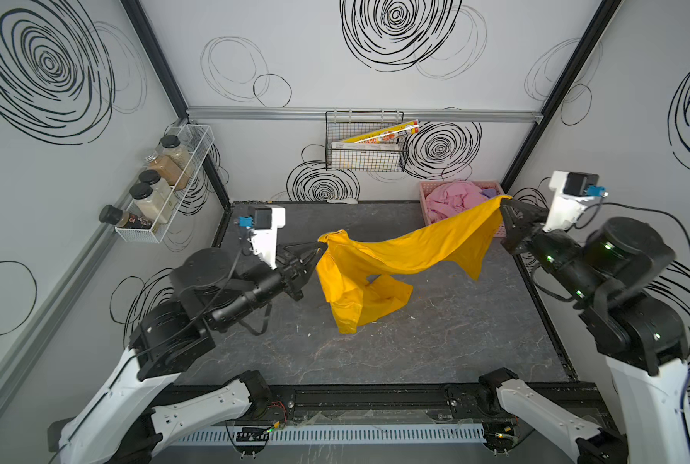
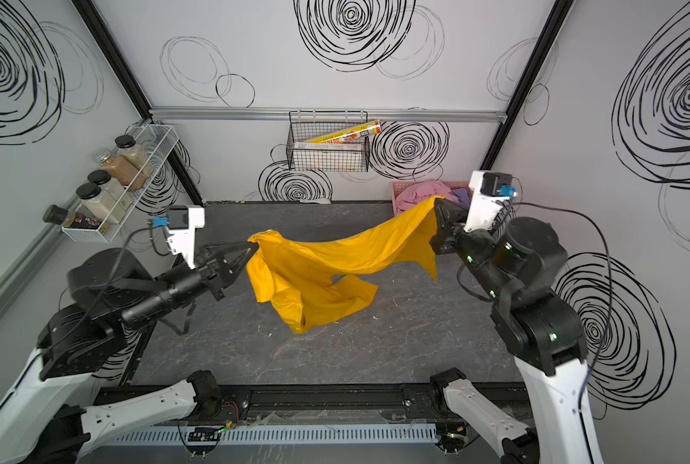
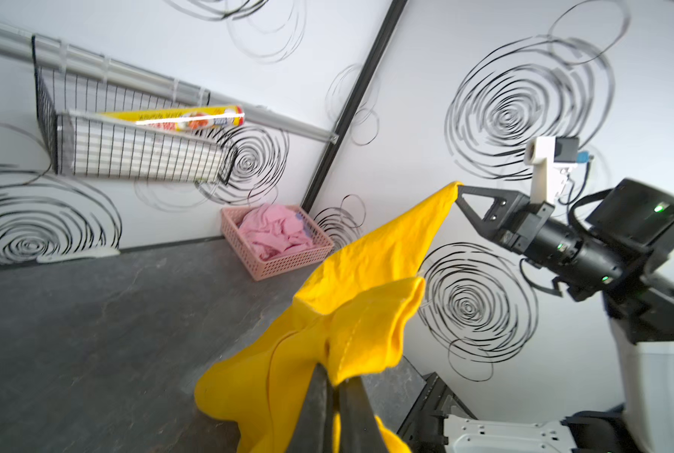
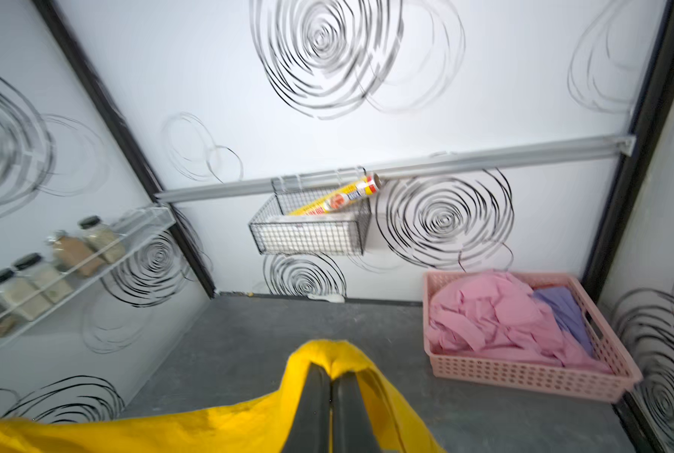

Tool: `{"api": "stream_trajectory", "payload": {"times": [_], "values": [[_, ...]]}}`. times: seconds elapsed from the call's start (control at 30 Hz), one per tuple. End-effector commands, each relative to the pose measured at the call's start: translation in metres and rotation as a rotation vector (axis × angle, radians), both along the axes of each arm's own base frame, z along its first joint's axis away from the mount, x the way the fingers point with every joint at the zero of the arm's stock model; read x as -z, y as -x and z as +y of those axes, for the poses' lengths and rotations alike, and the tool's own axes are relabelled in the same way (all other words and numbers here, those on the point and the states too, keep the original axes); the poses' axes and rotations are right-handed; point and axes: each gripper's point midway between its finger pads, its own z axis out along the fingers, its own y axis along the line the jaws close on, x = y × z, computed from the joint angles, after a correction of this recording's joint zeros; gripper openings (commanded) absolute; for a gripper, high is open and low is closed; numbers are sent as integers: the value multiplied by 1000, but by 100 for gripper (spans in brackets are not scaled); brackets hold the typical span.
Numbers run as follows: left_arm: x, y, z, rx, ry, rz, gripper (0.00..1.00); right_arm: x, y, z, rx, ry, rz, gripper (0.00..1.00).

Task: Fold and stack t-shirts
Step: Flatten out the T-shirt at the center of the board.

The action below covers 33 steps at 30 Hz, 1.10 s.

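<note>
We hold the mustard-yellow cotton t-shirt (image 3: 366, 266) pinched in our left gripper (image 3: 332, 378), its far corner pinched in our right gripper (image 3: 460, 191).

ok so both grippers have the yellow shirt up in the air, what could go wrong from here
The left gripper and right gripper each pinch only a small bit of the yellow shirt; it may slip free.
The shirt hangs twisted and bunched below the left gripper, so it could land creased.
The right gripper is near the pink basket; trailing cloth might snag it.
</note>
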Motion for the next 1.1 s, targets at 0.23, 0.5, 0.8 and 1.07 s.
{"api": "stream_trajectory", "payload": {"times": [0.23, 0.5, 0.8, 1.07], "values": [[-115, 70, 35, 151, 163, -329, 0, -112, 117, -17, -118, -47, -448, 0], [-92, 50, 32, 81, 132, -258, 0, -92, 109, -30, -24, -17, -370, 0], [38, -43, -1, -184, -92, 62, 0, 59, 13, -20, 81, 6, 5, 0], [211, -164, 57, -625, -306, 509, 0, 196, -84, -34, 361, 62, 344, 0]]}}
